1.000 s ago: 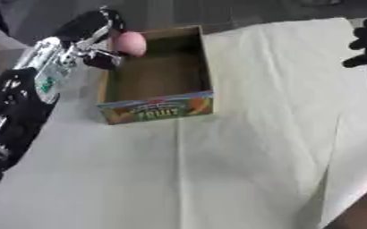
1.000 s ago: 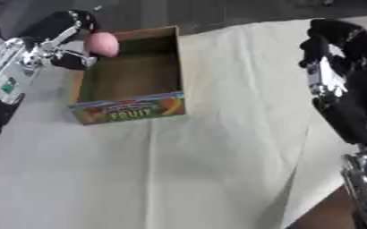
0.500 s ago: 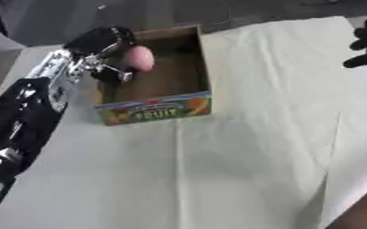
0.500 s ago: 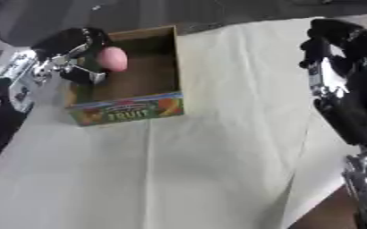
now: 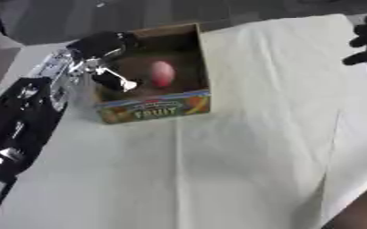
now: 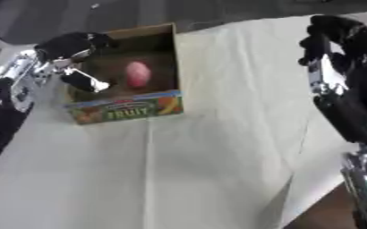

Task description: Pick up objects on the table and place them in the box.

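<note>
Cardboard box (image 5: 153, 105) with the word FRUIT on its front, sitting left of centre on the tabletop (image 5: 241, 170), on a white cloth (image 5: 280, 89).

Inside the box, 1 small pink round thing (image 5: 161, 74). Hard to tell what kind of thing, just pink and round. Down between the box walls, near the middle, not touching the robot hand as far as can be seen.

Left robot hand (image 5: 102, 45) right at the left wall of the box, reaching over the rim. Fingers spread apart and wrapped round nothing. Looks like a hand that has let go, with the pink thing just beside it.

Right robot hand (image 6: 333, 36) up high at the right side, well apart from the box. Holding nothing. Partly open, fingers curled.

How far along: probably near the end of this step. Pink thing in the box, so that part looks done. No other thing to pick up seen on the cloth in these 2 views. Left to do, at a guess: lifting the left robot hand out and away from the box, then looking for more things, if any.
</note>
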Controlling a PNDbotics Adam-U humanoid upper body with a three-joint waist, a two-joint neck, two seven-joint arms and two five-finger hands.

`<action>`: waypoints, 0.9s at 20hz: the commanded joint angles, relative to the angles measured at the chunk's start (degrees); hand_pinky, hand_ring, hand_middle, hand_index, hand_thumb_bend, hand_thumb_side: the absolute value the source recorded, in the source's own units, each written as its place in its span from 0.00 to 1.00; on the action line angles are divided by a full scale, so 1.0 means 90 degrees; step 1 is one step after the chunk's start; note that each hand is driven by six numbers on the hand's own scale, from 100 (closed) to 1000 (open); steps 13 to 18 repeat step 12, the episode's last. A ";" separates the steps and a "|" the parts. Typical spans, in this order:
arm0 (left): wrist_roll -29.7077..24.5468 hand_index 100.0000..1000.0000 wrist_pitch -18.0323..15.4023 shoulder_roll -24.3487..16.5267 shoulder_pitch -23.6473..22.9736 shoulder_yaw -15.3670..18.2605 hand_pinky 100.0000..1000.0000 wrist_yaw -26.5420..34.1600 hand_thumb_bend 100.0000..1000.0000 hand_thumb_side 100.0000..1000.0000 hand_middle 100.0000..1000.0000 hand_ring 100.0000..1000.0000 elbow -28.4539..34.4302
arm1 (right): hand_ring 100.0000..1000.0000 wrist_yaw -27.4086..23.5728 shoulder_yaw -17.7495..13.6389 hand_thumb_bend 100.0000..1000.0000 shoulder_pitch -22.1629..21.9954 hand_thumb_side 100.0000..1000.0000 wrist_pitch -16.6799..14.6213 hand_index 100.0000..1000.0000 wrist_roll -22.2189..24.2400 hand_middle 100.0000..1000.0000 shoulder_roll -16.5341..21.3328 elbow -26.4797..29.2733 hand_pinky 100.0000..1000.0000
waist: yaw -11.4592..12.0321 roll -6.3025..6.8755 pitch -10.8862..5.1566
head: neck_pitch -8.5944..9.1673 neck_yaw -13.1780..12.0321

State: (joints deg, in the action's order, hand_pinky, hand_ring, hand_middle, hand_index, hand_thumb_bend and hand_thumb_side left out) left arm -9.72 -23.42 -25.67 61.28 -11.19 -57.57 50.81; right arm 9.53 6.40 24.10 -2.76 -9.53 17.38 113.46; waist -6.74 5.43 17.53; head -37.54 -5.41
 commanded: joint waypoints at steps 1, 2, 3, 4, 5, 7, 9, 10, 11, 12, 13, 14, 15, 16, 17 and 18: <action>-0.0028 0.96 0.0093 -0.0244 0.0056 0.0145 0.75 0.0346 0.44 0.56 0.78 0.81 0.0246 | 0.79 -0.0021 -0.0048 0.05 0.0021 0.59 0.0008 0.75 -0.0019 0.51 0.0040 0.0126 0.53 | 0.0022 -0.0054 -0.0185 | -0.0110 -0.0083; -0.0048 0.95 0.0140 -0.0273 0.0033 0.0169 0.75 0.0503 0.43 0.56 0.77 0.80 0.0302 | 0.79 -0.0020 -0.0052 0.05 0.0014 0.59 0.0011 0.75 -0.0023 0.51 0.0033 0.0126 0.53 | 0.0034 -0.0063 -0.0199 | -0.0126 -0.0104; -0.0067 0.94 0.0188 -0.0306 0.0009 0.0185 0.74 0.0666 0.40 0.55 0.76 0.80 0.0374 | 0.79 -0.0018 -0.0055 0.05 0.0007 0.59 0.0014 0.75 -0.0026 0.51 0.0026 0.0126 0.53 | 0.0047 -0.0073 -0.0213 | -0.0138 -0.0119; -0.0074 0.93 0.0237 -0.0352 -0.0028 0.0204 0.73 0.0876 0.37 0.54 0.76 0.79 0.0493 | 0.79 -0.0015 -0.0062 0.05 -0.0003 0.59 0.0016 0.75 -0.0031 0.51 0.0019 0.0126 0.53 | 0.0066 -0.0088 -0.0231 | -0.0151 -0.0130; -0.0076 0.90 0.0309 -0.0399 -0.0070 0.0225 0.72 0.1112 0.29 0.52 0.74 0.77 0.0640 | 0.79 -0.0011 -0.0071 0.06 -0.0013 0.59 0.0018 0.75 -0.0037 0.51 0.0013 0.0126 0.53 | 0.0086 -0.0103 -0.0247 | -0.0167 -0.0135; -0.0020 0.86 0.0546 -0.0517 -0.0198 0.0274 0.70 0.1766 0.19 0.51 0.71 0.75 0.1136 | 0.79 0.0000 -0.0095 0.06 -0.0036 0.59 0.0021 0.75 -0.0058 0.51 0.0005 0.0126 0.53 | 0.0138 -0.0137 -0.0277 | -0.0212 -0.0130; 0.0108 0.84 0.0898 -0.0663 -0.0376 0.0337 0.67 0.2536 0.16 0.49 0.68 0.72 0.1863 | 0.79 0.0014 -0.0123 0.06 -0.0057 0.59 0.0022 0.75 -0.0083 0.51 0.0000 0.0126 0.53 | 0.0198 -0.0174 -0.0304 | -0.0256 -0.0097; 0.0231 0.83 0.1127 -0.0738 -0.0492 0.0391 0.66 0.2970 0.15 0.48 0.67 0.71 0.2315 | 0.79 0.0023 -0.0140 0.06 -0.0066 0.59 0.0022 0.76 -0.0101 0.51 -0.0005 0.0126 0.53 | 0.0231 -0.0192 -0.0318 | -0.0277 -0.0070; 0.0356 0.82 0.1365 -0.0810 -0.0615 0.0439 0.65 0.3403 0.16 0.73 0.67 0.70 0.2788 | 0.79 0.0031 -0.0153 0.08 -0.0072 0.59 0.0021 0.76 -0.0117 0.52 -0.0011 0.0126 0.53 | 0.0263 -0.0211 -0.0331 | -0.0292 -0.0044; 0.0505 0.82 0.1602 -0.0892 -0.0765 0.0492 0.65 0.3850 0.13 0.49 0.66 0.70 0.3305 | 0.79 0.0039 -0.0166 0.06 -0.0078 0.59 0.0019 0.76 -0.0133 0.52 -0.0017 0.0126 0.53 | 0.0296 -0.0230 -0.0342 | -0.0303 -0.0015; 0.0505 0.82 0.1602 -0.0892 -0.0765 0.0492 0.65 0.3850 0.13 0.49 0.66 0.70 0.3305 | 0.79 0.0039 -0.0166 0.06 -0.0078 0.59 0.0019 0.76 -0.0133 0.52 -0.0017 0.0126 0.53 | 0.0296 -0.0230 -0.0342 | -0.0303 -0.0015; 0.0505 0.82 0.1602 -0.0892 -0.0765 0.0492 0.65 0.3850 0.13 0.49 0.66 0.70 0.3305 | 0.79 0.0039 -0.0166 0.06 -0.0078 0.59 0.0019 0.76 -0.0133 0.52 -0.0017 0.0126 0.53 | 0.0296 -0.0230 -0.0342 | -0.0303 -0.0015; 0.0505 0.82 0.1602 -0.0892 -0.0765 0.0492 0.65 0.3850 0.13 0.49 0.66 0.70 0.3305 | 0.79 0.0039 -0.0166 0.06 -0.0078 0.59 0.0019 0.76 -0.0133 0.52 -0.0017 0.0126 0.53 | 0.0296 -0.0230 -0.0342 | -0.0303 -0.0015; 0.0505 0.82 0.1602 -0.0892 -0.0765 0.0492 0.65 0.3850 0.13 0.49 0.66 0.70 0.3305 | 0.79 0.0039 -0.0166 0.06 -0.0078 0.59 0.0019 0.76 -0.0133 0.52 -0.0017 0.0126 0.53 | 0.0296 -0.0230 -0.0342 | -0.0303 -0.0015; 0.0505 0.82 0.1602 -0.0892 -0.0765 0.0492 0.65 0.3850 0.13 0.49 0.66 0.70 0.3305 | 0.79 0.0039 -0.0166 0.06 -0.0078 0.59 0.0019 0.76 -0.0133 0.52 -0.0017 0.0126 0.53 | 0.0296 -0.0230 -0.0342 | -0.0303 -0.0015; 0.0505 0.82 0.1602 -0.0892 -0.0765 0.0492 0.65 0.3850 0.13 0.49 0.66 0.70 0.3305 | 0.79 0.0039 -0.0166 0.06 -0.0078 0.59 0.0019 0.76 -0.0133 0.52 -0.0017 0.0126 0.53 | 0.0296 -0.0230 -0.0342 | -0.0303 -0.0015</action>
